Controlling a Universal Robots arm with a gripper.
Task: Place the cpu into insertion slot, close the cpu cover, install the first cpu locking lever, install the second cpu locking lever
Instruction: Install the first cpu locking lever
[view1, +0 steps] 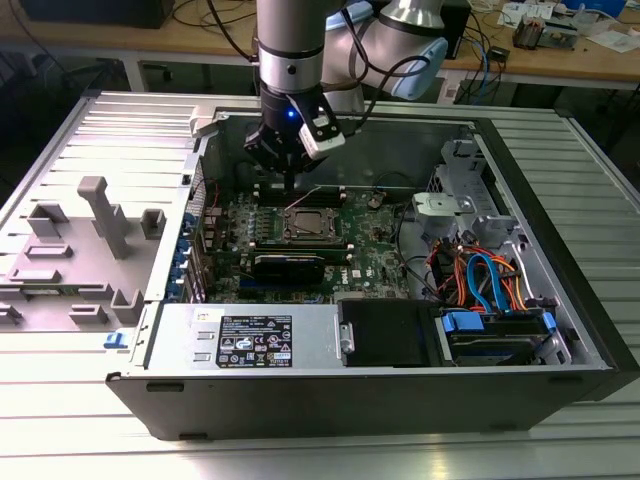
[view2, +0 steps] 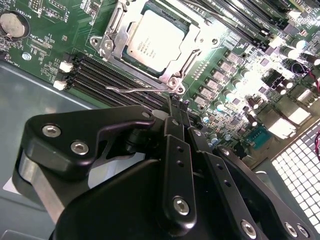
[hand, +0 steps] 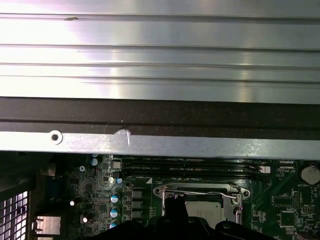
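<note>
The cpu (view2: 155, 40), a flat square chip with a silvery top, lies in the insertion slot (view1: 288, 228) on the green board. The cpu cover (view2: 192, 42), a thin metal frame, lies down around it. A thin wire locking lever (view2: 135, 91) runs along the socket's edge nearest the gripper. In the exterior view a thin lever (view1: 305, 196) slants up behind the socket. My gripper (view2: 177, 102) hangs just off that socket edge, its black fingers pressed together with nothing seen between them. It also shows from outside (view1: 288, 180) and in the first wrist view (hand: 175, 202).
Long black memory slots (view2: 115, 80) lie between the gripper and the socket. A black heatsink block (view1: 288, 265), the power supply (view1: 250, 340) and coloured drive cables (view1: 480, 280) sit inside the open case. Grey fixtures (view1: 100, 220) stand on the table at the exterior view's left.
</note>
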